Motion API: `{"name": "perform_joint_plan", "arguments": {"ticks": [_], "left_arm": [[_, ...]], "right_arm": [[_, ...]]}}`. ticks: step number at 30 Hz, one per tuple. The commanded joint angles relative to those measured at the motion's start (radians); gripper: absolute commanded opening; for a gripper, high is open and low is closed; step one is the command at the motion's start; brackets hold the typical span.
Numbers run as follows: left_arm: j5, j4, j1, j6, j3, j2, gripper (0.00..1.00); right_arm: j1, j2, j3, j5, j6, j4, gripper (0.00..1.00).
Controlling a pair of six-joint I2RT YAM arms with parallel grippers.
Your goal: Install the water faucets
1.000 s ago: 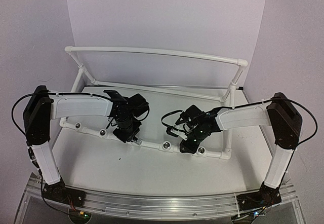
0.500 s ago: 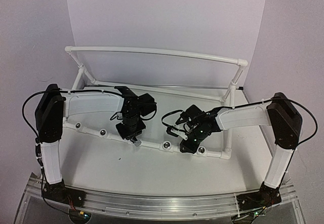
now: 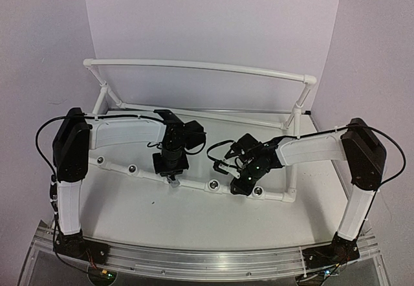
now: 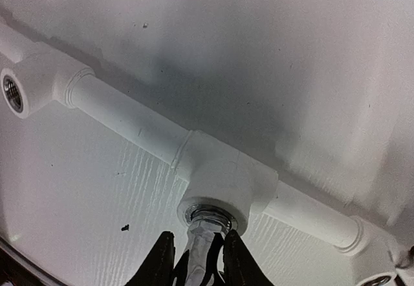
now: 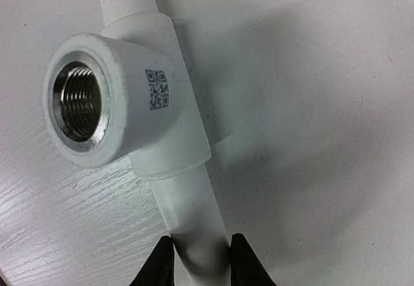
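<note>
Chrome, with pale tape on its thread: the small metal water faucet (image 4: 202,250) is pinched in the nearly closed left end effector (image 4: 198,235), nose in the white tee socket (image 4: 217,189), lined up for screwing in. Meanwhile the right end effector (image 5: 201,237) is closed onto the white plastic pipe frame (image 5: 181,195), likely bracing it on the tabletop (image 3: 194,215). 1 silvery threaded socket (image 5: 74,101) alongside sits empty.

faucet (image 4: 203,255): only the stem shows in left gripper (image 4: 199,242), rest cut off at bottom edge; from overhead it's too small to read. right gripper (image 5: 202,241) and pipe (image 5: 191,218) clipped likewise.
</note>
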Motion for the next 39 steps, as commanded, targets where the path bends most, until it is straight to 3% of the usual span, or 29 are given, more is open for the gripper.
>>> {"name": "perform_joint_plan", "arguments": {"ticks": [1, 7, 12, 16, 26, 39], "left_arm": [[-0.086, 0.108, -0.003, 0.187, 0.05, -0.03, 0.34], [-0.088, 0.163, -0.008, 0.202, 0.014, -0.125, 0.64], [-0.074, 0.167, -0.016, 0.15, -0.01, -0.207, 0.73], [-0.059, 0.223, -0.055, 0.012, -0.108, -0.29, 0.81], [-0.049, 0.192, -0.07, -0.363, -0.257, -0.313, 0.81], [0.003, 0.325, -0.07, -0.46, -0.34, -0.253, 0.66]], "right_arm": [[0.011, -0.02, 0.012, -0.043, -0.002, -0.043, 0.28], [0.011, -0.02, 0.014, -0.045, 0.0, -0.045, 0.28], [0.011, -0.021, 0.014, -0.045, 0.002, -0.046, 0.28], [0.011, -0.021, 0.017, -0.044, 0.002, -0.044, 0.28], [0.011, -0.021, 0.017, -0.045, 0.006, -0.046, 0.29], [0.011, -0.022, 0.016, -0.045, 0.005, -0.048, 0.29]]}}
